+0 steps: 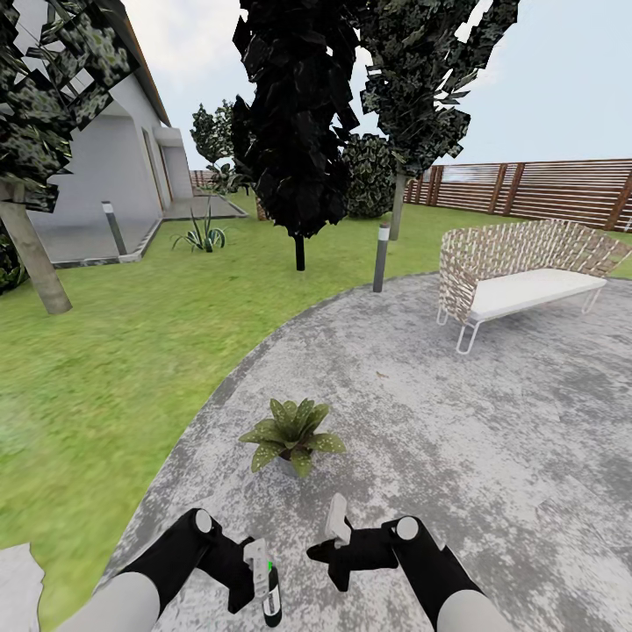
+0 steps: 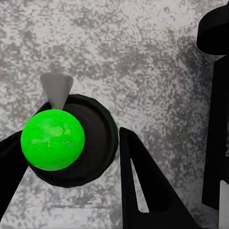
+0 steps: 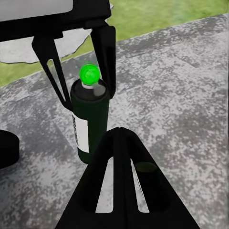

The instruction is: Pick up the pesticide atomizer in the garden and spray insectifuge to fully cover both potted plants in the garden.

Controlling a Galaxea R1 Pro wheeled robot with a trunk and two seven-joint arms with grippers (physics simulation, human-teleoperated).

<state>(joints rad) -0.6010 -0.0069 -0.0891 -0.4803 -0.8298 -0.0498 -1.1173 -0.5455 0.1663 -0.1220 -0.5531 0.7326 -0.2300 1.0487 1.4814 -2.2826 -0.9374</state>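
Atomizer in the left hand, one potted plant just ahead on the patio.

The left gripper [image 1: 256,584] has its fingers pinching the pesticide atomizer [image 1: 273,599] upright by the body, green cap on top and grey nozzle clear of the fingers, low and near, just left of centre. The right gripper [image 1: 338,549] hangs beside it with fingers pressed together, holding nothing. The potted plant [image 1: 292,434] stands on the grey stone patio [image 1: 491,439], a little farther off, close to the lawn [image 1: 132,351]. To spray well, I judge the nozzle should be turned toward the rosette and the bottle brought nearer and above the leaves, so mist falls across the whole crown rather than onto stone. A second plant is still to be found.
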